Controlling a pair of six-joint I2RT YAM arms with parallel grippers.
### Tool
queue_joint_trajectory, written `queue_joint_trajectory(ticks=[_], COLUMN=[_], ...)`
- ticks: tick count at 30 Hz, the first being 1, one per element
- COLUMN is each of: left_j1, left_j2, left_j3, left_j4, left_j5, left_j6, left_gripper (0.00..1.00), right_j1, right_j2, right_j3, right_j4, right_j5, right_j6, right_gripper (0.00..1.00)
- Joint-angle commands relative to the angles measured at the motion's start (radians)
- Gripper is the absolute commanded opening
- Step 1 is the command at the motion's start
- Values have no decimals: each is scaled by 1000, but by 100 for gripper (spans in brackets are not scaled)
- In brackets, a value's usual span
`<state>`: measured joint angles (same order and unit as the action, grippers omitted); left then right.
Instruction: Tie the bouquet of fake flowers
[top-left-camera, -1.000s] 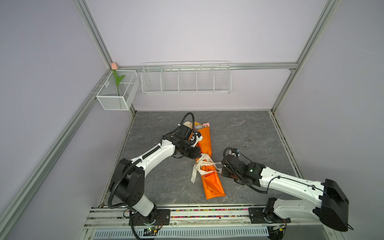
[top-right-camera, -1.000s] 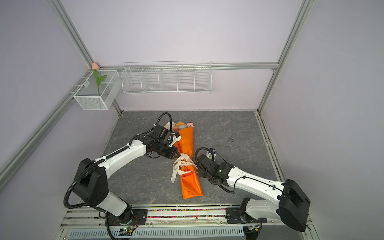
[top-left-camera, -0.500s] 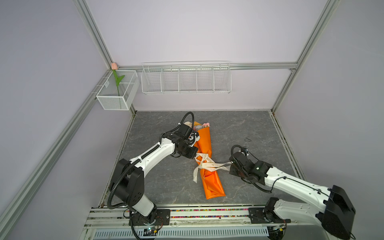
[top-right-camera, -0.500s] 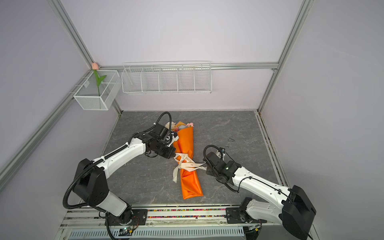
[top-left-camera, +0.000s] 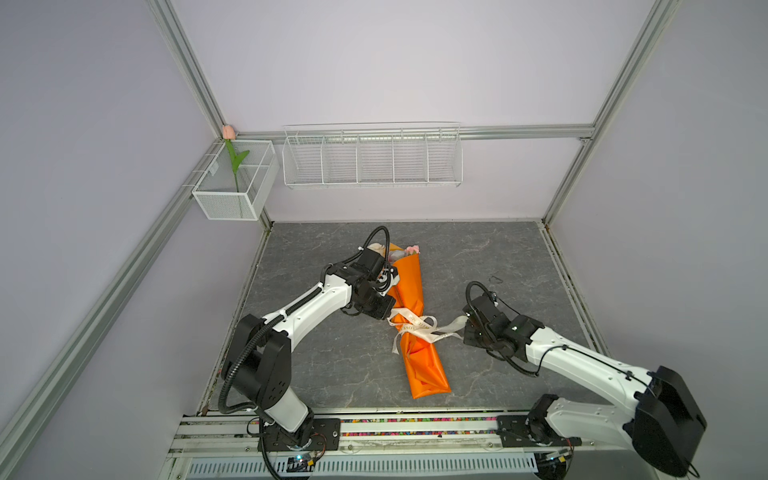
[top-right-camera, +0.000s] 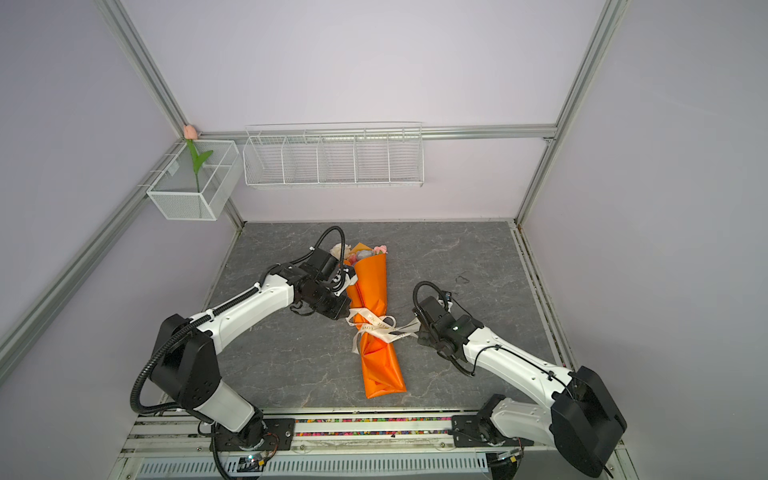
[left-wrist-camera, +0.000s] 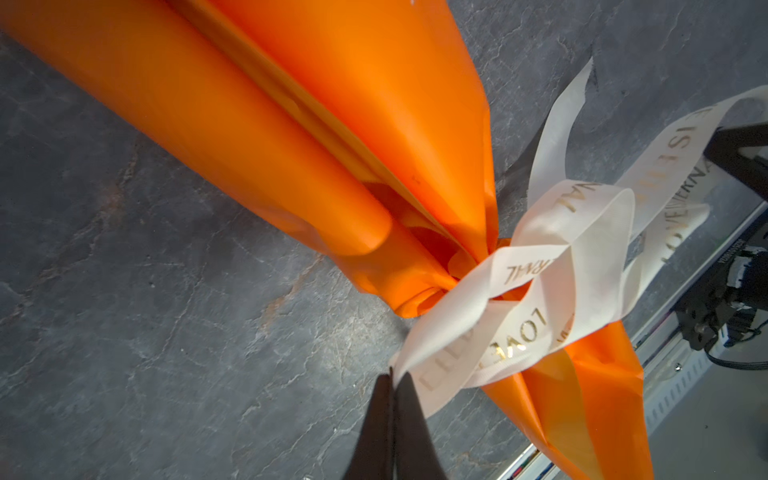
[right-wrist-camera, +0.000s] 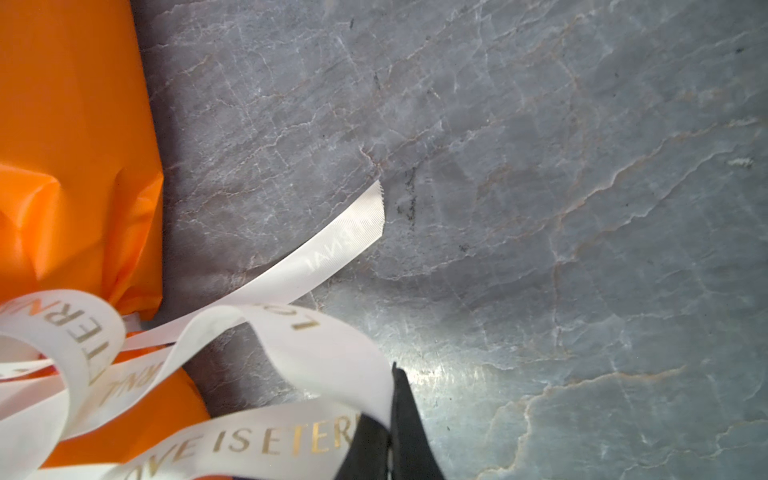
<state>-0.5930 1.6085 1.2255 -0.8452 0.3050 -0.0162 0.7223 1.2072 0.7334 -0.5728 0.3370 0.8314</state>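
Near the middle of both top views lay the bouquet of fake flowers (top-left-camera: 410, 286), its cream ribbon (top-left-camera: 415, 328) pinched by the left gripper (left-wrist-camera: 390, 378) and the right gripper (right-wrist-camera: 392, 374), so tightening seemed the step in hand, needing next an even outward pull.

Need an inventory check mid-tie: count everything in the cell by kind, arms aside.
Bouquet of fake flowers, in orange wrap: 1
Ribbon, cream with gold lettering: 1
Single tulip: 1
Wall baskets: 2, the mesh box and the wire rack
Dark squiggle on the table: too small to tell, not counted
Total: 5
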Motion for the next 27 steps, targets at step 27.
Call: queue_joint_trajectory(ticks=[27], left_j1=[61], left_j2=[-145], left_j3=[-172], left_j4=[6], left_j5=[-106], left_j6=[-66], left_gripper=[0], right_j1=[-164], right_j2=[382], right_j3=[292], right_j4=[24], right_j5=[-89], right_j6=[-439], right_gripper=[6])
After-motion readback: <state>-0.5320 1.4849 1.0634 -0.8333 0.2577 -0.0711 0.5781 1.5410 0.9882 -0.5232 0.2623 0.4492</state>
